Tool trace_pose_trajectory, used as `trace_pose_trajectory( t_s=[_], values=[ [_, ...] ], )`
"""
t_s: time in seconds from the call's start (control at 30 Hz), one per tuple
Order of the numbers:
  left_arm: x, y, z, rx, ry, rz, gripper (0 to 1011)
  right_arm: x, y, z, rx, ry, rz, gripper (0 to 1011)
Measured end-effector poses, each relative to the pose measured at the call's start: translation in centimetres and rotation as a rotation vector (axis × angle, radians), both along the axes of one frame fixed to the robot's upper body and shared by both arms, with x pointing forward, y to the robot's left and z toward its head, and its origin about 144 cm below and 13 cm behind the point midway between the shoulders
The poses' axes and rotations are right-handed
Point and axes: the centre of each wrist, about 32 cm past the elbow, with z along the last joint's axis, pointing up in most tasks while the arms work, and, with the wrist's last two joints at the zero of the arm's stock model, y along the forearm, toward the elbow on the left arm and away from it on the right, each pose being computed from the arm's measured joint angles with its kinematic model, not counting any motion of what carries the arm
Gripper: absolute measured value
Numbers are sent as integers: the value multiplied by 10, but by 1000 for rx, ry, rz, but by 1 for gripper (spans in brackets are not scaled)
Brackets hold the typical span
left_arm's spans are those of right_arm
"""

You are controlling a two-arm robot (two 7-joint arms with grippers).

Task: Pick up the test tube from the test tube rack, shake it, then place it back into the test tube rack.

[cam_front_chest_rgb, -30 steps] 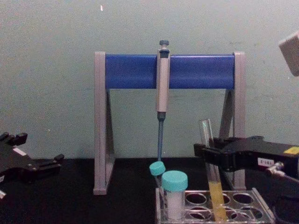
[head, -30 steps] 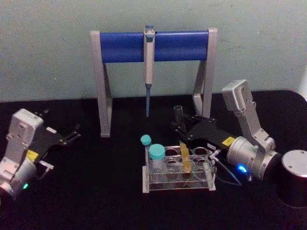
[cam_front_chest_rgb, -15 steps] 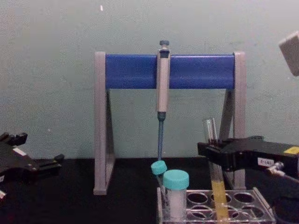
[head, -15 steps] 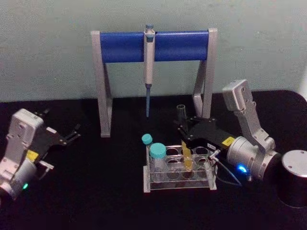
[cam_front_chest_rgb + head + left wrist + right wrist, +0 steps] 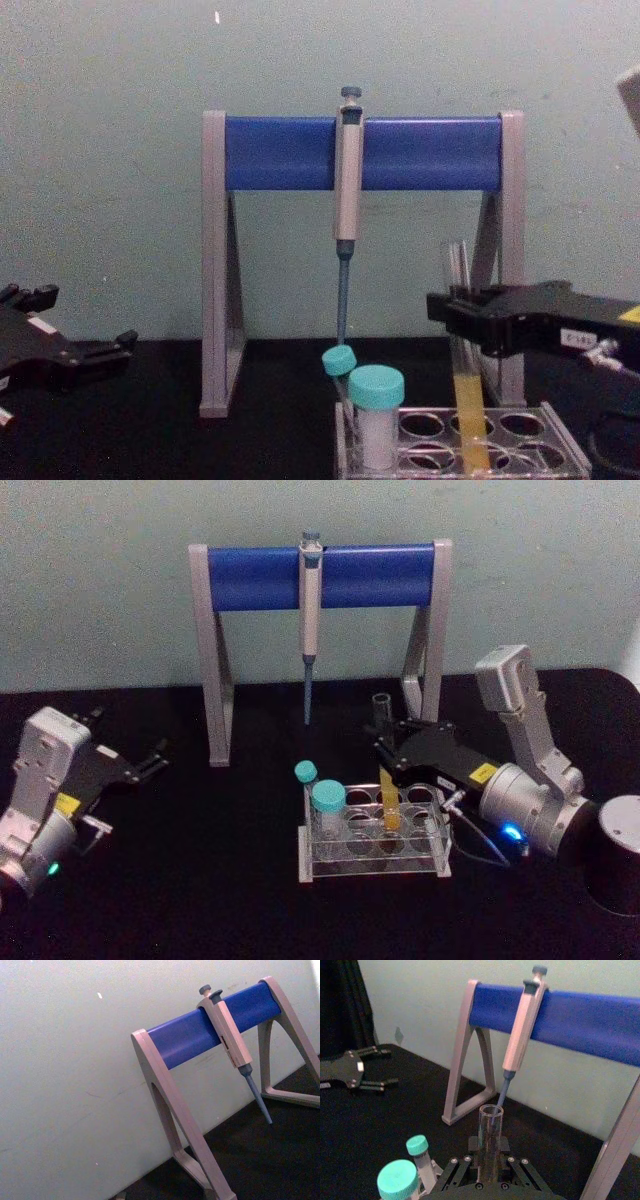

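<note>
Tube: long clear glass test tube (image 5: 390,805) with yellow-orange liquid, upright, mouth up, foot in low clear plastic rack (image 5: 370,865)
Right gripper (image 5: 384,742): clamped on tube's upper half
Left gripper (image 5: 157,757): parked left, fingers apart

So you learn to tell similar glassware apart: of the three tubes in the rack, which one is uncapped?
The long clear test tube with yellow-orange liquid, gripped by the right pincer. The wide white tube and the slim vial wear teal caps.
</note>
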Motion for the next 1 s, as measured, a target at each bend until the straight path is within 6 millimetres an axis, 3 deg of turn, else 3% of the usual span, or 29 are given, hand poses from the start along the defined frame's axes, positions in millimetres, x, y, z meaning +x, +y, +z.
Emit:
trace_pose_trajectory(
  t_s=[0.6, 1.0],
  values=[
    [0, 0, 0, 0, 0, 0, 1001, -16, -14, 26, 93, -196, 10, 232],
    [0, 0, 0, 0, 0, 0, 1001, -19, -16, 18, 99, -326, -25, 232]
  ],
)
